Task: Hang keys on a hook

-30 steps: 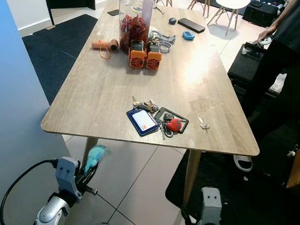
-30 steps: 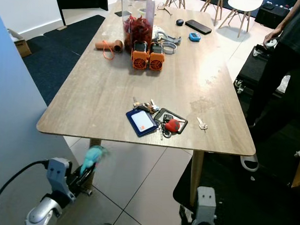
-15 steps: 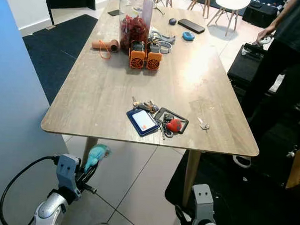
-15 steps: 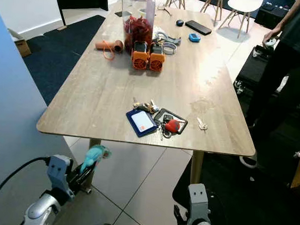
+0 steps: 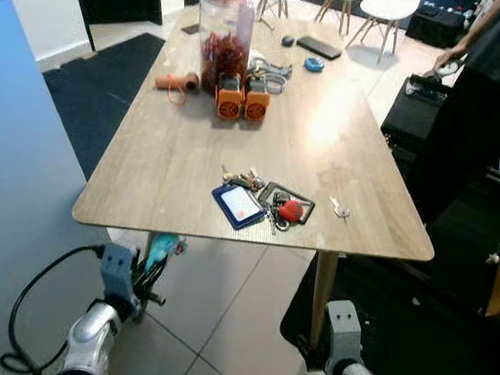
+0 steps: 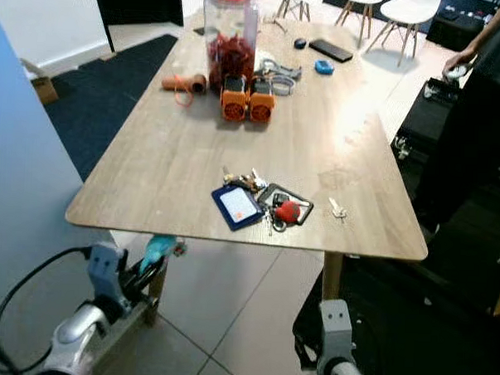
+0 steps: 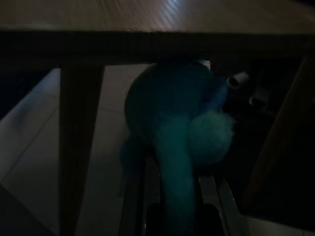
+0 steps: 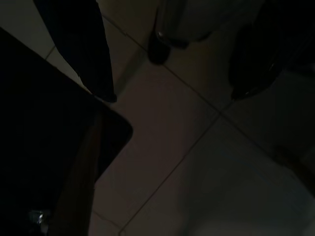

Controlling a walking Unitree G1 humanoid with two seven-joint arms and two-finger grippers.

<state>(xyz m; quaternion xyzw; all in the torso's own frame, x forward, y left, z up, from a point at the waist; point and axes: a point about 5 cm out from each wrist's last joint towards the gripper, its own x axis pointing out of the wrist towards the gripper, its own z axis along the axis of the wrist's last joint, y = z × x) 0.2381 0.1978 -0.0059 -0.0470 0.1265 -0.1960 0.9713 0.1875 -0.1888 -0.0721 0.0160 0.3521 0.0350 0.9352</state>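
Observation:
A teal fluffy keyring charm [image 5: 163, 245] sits between the two black fingers of my left gripper [image 5: 156, 265], which is shut on it just below the near edge of the wooden table [image 5: 177, 151]. In the left wrist view the charm [image 7: 170, 113] looks dark against the table's underside, with a small metal piece [image 7: 239, 78] beside it. On the table lie a bunch of keys [image 5: 244, 178], a blue card holder [image 5: 238, 205], a red fob [image 5: 291, 210] and a single key [image 5: 339, 210]. My right gripper [image 8: 174, 93] hangs low over the floor tiles, open and holding nothing.
A big jar [image 5: 225, 33], two orange devices [image 5: 241, 100] and a phone [image 5: 321, 48] stand at the table's far end. A person [image 5: 487, 90] stands at the right. A blue panel [image 5: 22, 177] rises on my left. A table leg [image 5: 322, 294] and a dark rug [image 5: 393, 327] are near my right arm.
The camera has shifted a little. My left gripper with the teal charm now sits closer under the table's near edge. My right arm has barely moved.

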